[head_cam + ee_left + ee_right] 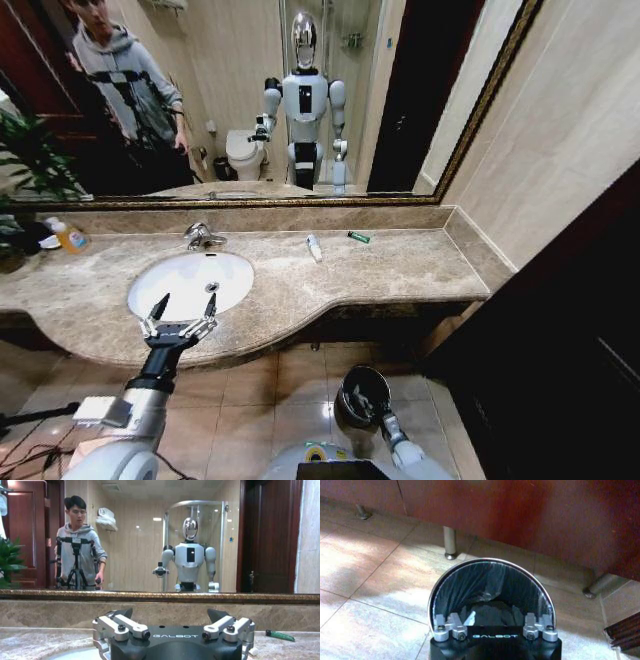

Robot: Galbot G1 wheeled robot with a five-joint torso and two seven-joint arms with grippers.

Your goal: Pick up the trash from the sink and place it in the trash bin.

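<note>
My left gripper (pixel 178 318) hangs over the front rim of the sink (pixel 150 285), jaws spread wide and holding nothing. My right gripper (pixel 495 630) is down low over the bin (pixel 445 581) on the floor tiles, jaws also apart, nothing between them that I can make out; the bin's dark liner sits right beneath. The basin looks bare from my head view, so what is left for me lies on the counter to the right of the faucet (pixel 203 236): a small white tube (pixel 314 247) and, farther right and nearer the mirror, a thin green stick (pixel 358 237), the two apart from each other. The risk I see is reach: both lie well to the right of my left gripper and close to the back wall, so stretching across could bring my wrist against the faucet or the marble ledge. Both pieces are slim and lie flat on hard stone, so my fingertips could skid off and flick one away, or push it toward the wall where I cannot close on it. The orange bottle (pixel 68 236) at the far left is not trash and I should leave it. Carrying anything down to the bin, I would guess a thin stick pinched off-centre could swing and drop onto the tiles short of the rim.
</note>
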